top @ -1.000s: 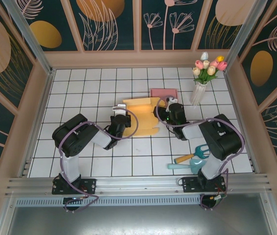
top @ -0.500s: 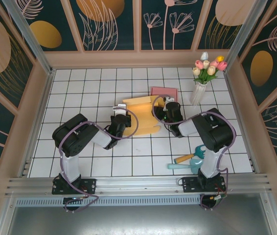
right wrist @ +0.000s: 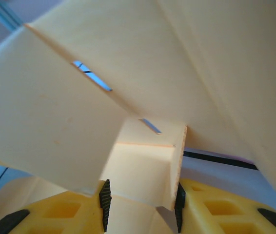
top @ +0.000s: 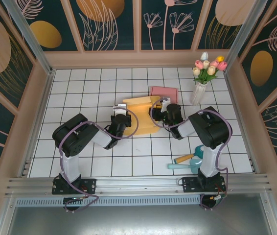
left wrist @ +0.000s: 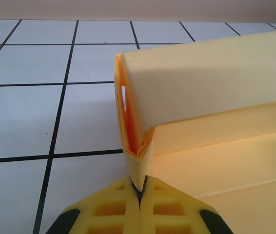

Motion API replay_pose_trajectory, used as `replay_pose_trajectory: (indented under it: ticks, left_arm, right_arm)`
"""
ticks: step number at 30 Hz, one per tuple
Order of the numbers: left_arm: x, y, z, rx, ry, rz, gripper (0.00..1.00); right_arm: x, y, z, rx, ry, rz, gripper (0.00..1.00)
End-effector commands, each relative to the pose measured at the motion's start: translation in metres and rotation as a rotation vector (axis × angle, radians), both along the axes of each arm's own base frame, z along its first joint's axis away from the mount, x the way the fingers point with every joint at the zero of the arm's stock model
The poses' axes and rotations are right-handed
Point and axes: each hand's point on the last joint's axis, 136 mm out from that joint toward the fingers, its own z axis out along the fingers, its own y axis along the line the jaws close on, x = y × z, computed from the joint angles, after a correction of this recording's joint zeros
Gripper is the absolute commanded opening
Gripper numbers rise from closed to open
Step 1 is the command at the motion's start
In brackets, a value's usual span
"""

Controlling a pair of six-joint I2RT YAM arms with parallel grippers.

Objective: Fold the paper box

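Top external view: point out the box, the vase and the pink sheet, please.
box (top: 143, 110): top external view, on its yellow panel between the two arms.
vase (top: 196, 94): top external view, on its white body, below the tulips.
pink sheet (top: 170, 91): top external view, on the bare part behind the box.

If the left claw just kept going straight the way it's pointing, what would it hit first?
The paper box itself. The left gripper is shut on the box's near corner, so straight ahead lies its raised yellow wall, right at the fingertips.
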Motion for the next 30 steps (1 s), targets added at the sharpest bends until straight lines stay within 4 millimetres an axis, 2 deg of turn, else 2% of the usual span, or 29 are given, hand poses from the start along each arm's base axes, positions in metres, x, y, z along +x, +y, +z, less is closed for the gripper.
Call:
replay_pose_trajectory:
  ticks: [1,6,14,19,22,26,30]
  left_arm:
    - [-0.003,-0.004,-0.019,0.046,0.054,-0.031,0.03]
    - [-0.004,-0.003,-0.019,0.046,0.054,-0.030,0.03]
    - [-0.003,-0.005,-0.021,0.051,0.060,-0.033,0.03]
    - [-0.002,-0.003,-0.021,0.051,0.062,-0.021,0.03]
    - [-0.001,-0.003,-0.022,0.054,0.066,-0.011,0.03]
    - [-0.001,-0.001,-0.022,0.056,0.070,-0.004,0.03]
    - [0.000,-0.003,-0.023,0.060,0.076,-0.009,0.00]
  right_arm:
    - [-0.007,0.017,0.010,0.034,-0.057,0.100,0.42]
    - [-0.002,0.023,-0.009,0.026,0.008,0.089,0.41]
    - [-0.006,0.041,-0.039,-0.023,0.078,0.133,0.40]
    - [-0.009,0.032,-0.033,-0.040,0.066,0.096,0.40]
    - [-0.020,0.033,-0.020,-0.039,0.051,0.096,0.40]
    - [-0.031,0.016,-0.011,-0.099,0.067,0.019,0.41]
    - [-0.047,0.001,-0.012,-0.231,0.107,-0.039,0.42]
